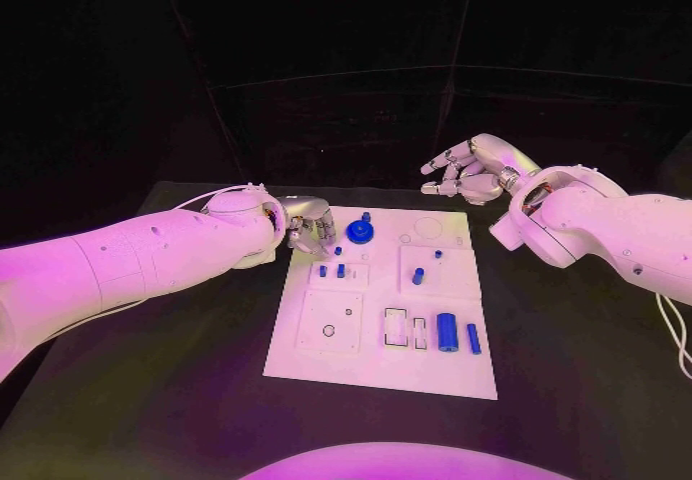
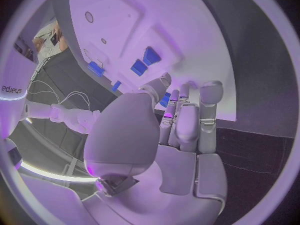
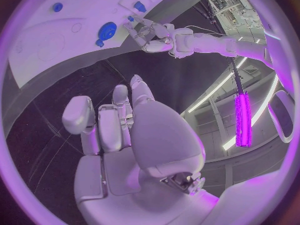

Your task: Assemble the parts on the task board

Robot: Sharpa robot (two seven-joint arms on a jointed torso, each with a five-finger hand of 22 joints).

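1. The task board (image 1: 378,360) lies flat at the middle of the black bench (image 1: 173,400).
2. A round blue part (image 1: 359,234) sits near the board's far edge; the right wrist view shows it too (image 3: 107,31).
3. Two small blue pegs (image 1: 332,270) stand upright in a raised panel on the board's left half, and two blue pegs stand in the panel to their right.
4. Two blue cylinders (image 1: 459,334) lie side by side near the board's right edge (just beside a rectangular cut-out).
5. The left robot hand (image 1: 306,228) hangs over the board's far left corner, fingers pointed downward and drawn close together; I cannot tell whether they grip anything.
6. The right robot hand (image 1: 469,168) is raised beyond the board's far right corner, fingers spread and curved, holding nothing.
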